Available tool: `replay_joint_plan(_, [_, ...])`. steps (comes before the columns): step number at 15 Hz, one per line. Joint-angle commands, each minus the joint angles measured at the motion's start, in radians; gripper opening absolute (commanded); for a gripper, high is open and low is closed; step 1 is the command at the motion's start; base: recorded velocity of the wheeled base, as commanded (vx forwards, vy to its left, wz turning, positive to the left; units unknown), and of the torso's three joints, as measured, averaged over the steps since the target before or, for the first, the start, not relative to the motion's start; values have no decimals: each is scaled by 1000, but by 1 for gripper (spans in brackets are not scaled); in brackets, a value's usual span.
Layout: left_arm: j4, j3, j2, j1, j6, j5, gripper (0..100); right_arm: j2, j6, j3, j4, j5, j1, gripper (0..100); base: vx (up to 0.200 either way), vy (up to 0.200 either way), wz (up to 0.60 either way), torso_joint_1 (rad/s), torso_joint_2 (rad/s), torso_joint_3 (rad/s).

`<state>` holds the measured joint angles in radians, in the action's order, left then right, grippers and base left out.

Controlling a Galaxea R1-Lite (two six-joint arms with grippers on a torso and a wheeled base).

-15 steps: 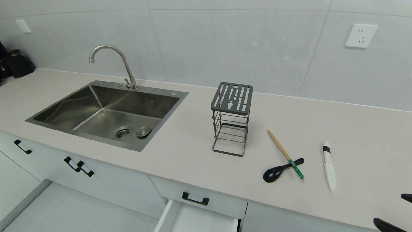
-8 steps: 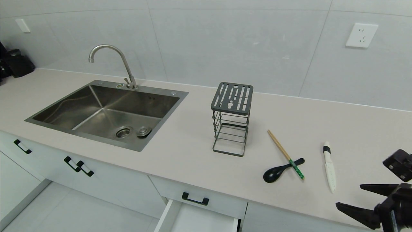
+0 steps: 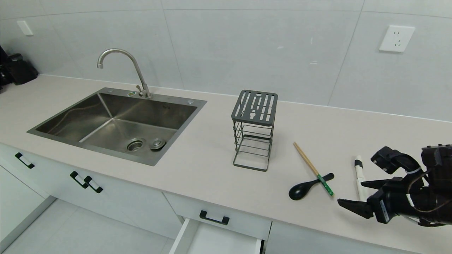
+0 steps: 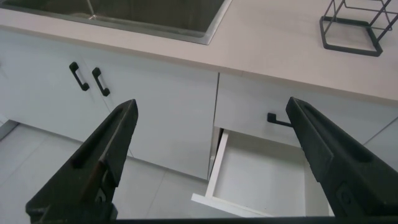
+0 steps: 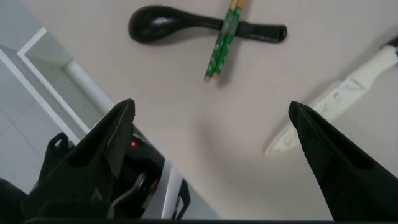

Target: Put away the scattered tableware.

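Observation:
On the pale counter a black spoon [image 3: 309, 187] [image 5: 199, 28] lies with a pair of chopsticks [image 3: 313, 168] [image 5: 222, 38] resting across its handle. A white knife [image 3: 358, 171] [image 5: 339, 96] lies just right of them. A dark wire cutlery rack [image 3: 254, 130] [image 4: 351, 25] stands upright left of the chopsticks. My right gripper [image 3: 356, 195] [image 5: 211, 155] hovers open above the counter's front edge, partly covering the knife's tip. My left gripper [image 4: 214, 162] is open, held higher than the counter.
A steel sink [image 3: 116, 121] with a curved tap [image 3: 123, 67] takes up the counter's left part. A drawer [image 3: 215, 240] [image 4: 261, 180] below the counter stands partly pulled out. A wall socket [image 3: 396, 38] sits at the upper right.
My right arm has come up from the lower right corner and moved left over the counter edge, close to the knife. The tableware has not moved.

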<state>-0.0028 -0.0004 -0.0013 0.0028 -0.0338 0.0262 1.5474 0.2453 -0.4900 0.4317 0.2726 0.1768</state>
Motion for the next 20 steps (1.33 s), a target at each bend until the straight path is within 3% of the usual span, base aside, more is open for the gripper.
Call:
replay_joint_plan(1, [0, 0, 1, 0, 0, 0, 100, 97, -1, -42, 9, -1, 26, 100, 0, 0, 0, 0, 0, 0])
replay_joint_plan(11, [0, 0, 1, 0, 0, 1, 100, 303, -4, -213, 12, -38, 39, 100, 0, 0, 0, 0, 0, 0])
replay_joint_plan(20, [0, 0, 1, 0, 0, 0, 100, 349, -37, -242, 16, -70, 82, 100, 0, 0, 0, 0, 0, 0])
